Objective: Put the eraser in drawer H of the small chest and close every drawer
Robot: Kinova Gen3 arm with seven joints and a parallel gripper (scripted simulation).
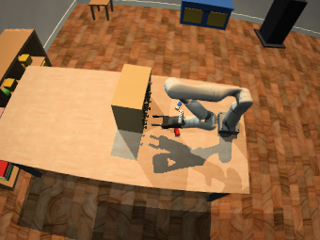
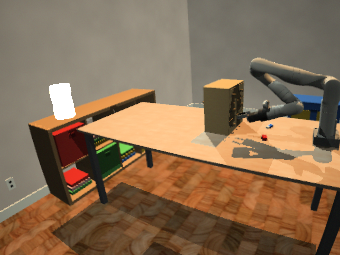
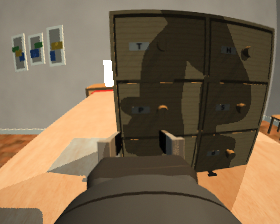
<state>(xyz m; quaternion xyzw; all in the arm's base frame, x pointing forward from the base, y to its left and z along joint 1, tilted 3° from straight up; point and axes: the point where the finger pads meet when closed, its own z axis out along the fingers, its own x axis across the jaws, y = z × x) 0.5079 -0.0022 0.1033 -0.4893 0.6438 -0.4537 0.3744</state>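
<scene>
The small chest [image 1: 131,85] [image 2: 216,108] [image 3: 202,80] stands upright, its drawer fronts facing the arm. In the wrist view its upper right drawer [image 3: 237,65] bears a label that looks like H, with a round knob. All visible drawers look pushed in. A small blue-and-white block [image 1: 179,105] [image 2: 269,126], which looks like the eraser, lies on the table in front of the chest, beside the arm. My gripper [image 1: 152,120] [image 2: 240,116] [image 3: 140,139] is open and empty, level, pointing at the chest front. It hides the lower left drawer's label and knob.
A small red object [image 1: 177,132] [image 2: 264,137] lies on the table [image 1: 61,111] [image 2: 135,123] near the blue-and-white block, beside the gripper. The other readable labels look like T, P and S. The arm's base [image 1: 229,123] [image 2: 326,137] stands at the table's far end from the chest.
</scene>
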